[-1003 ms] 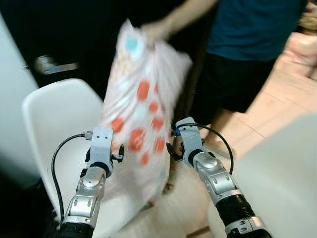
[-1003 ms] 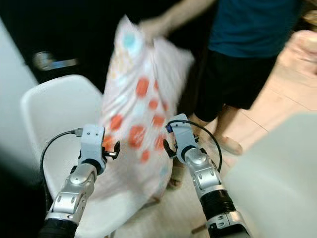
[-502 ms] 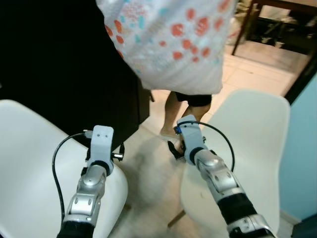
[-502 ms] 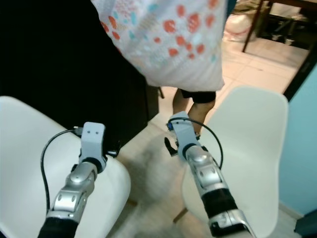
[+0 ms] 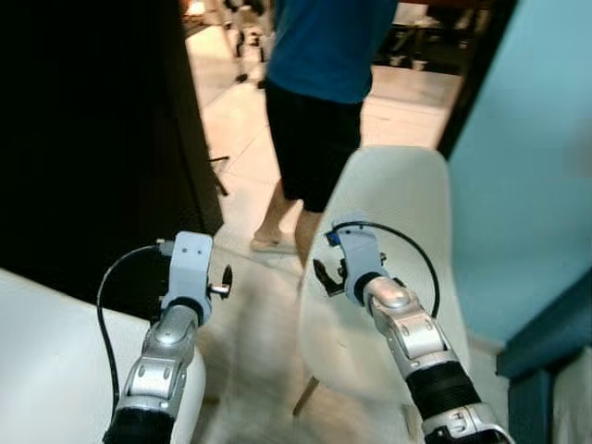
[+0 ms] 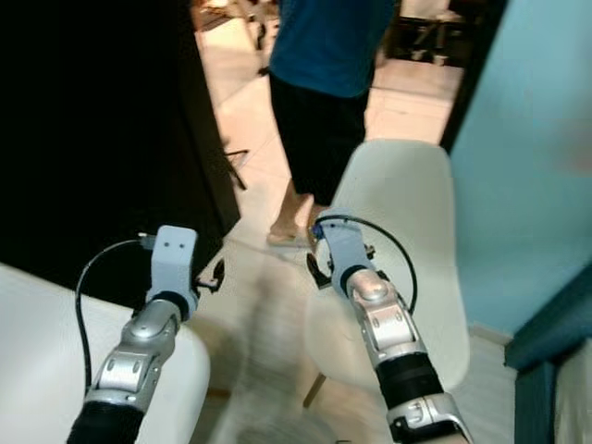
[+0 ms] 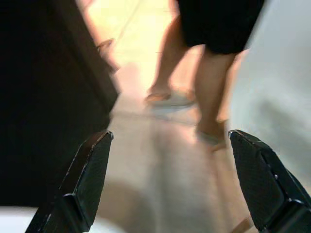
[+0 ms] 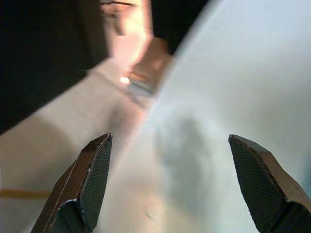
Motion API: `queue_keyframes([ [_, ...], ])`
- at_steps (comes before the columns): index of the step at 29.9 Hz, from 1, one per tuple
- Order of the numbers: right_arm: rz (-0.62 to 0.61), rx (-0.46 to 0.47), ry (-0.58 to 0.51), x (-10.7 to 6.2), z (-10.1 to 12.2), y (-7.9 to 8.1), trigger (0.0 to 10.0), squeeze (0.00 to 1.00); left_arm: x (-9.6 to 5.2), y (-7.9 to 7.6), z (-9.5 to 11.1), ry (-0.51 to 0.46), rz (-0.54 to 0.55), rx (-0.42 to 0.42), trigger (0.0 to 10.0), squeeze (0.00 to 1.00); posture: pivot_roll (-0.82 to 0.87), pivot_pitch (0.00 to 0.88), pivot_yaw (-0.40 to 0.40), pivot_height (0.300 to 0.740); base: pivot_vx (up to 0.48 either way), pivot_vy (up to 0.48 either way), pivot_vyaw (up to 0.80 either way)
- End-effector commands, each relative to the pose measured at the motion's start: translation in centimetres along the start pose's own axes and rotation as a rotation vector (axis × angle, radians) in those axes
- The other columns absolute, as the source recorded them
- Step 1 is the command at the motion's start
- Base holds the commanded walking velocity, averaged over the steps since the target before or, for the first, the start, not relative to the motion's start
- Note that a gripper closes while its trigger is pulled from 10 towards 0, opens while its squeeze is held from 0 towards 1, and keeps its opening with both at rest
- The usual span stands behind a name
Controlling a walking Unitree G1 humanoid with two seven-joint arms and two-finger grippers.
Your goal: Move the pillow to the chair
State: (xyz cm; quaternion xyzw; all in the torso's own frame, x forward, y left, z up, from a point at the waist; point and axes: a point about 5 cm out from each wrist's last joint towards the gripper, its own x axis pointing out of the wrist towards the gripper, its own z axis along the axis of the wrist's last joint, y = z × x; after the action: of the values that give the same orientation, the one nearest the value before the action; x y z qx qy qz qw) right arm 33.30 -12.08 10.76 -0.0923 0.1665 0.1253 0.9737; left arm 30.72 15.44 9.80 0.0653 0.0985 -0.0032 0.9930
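Note:
A white shell chair (image 5: 393,231) stands just ahead of me, a little to the right. My right gripper (image 8: 170,182) is open and empty, held over the front of that chair's seat (image 8: 233,97). Held over the floor to the chair's left, my left gripper (image 7: 170,182) is also open with nothing between its fingers. Behind the chair a person (image 5: 324,65) in a blue shirt and black shorts stands on the tiled floor; their legs (image 7: 209,87) are in the left wrist view.
A second white chair (image 5: 46,361) sits at my lower left under the left arm. A dark wall or door (image 5: 92,120) fills the left side and a teal wall (image 5: 532,139) the right. A dark blue edge (image 5: 546,347) juts in at the lower right.
The camera has swung right, so the right-hand chair now sits in front of me. The spotted pillow that the person held up has left the picture.

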Motion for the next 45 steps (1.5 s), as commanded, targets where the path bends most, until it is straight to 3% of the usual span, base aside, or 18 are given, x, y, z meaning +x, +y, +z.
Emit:
queue_keyframes([
  [1,0.004,0.024,-0.001,-0.1,-0.01,0.24,10.0,0.0,-0.12,0.41,-0.8,0.027,0.007,0.021,10.0,0.0,0.0,0.071,0.024,0.74,0.0,0.0,-0.8],
  [45,0.01,0.034,0.014,-0.3,-0.06,0.71,10.0,0.0,-0.22,0.36,-0.99,0.032,0.001,0.005,10.0,0.0,0.01,0.086,0.027,0.74,0.0,0.0,-0.8],
])
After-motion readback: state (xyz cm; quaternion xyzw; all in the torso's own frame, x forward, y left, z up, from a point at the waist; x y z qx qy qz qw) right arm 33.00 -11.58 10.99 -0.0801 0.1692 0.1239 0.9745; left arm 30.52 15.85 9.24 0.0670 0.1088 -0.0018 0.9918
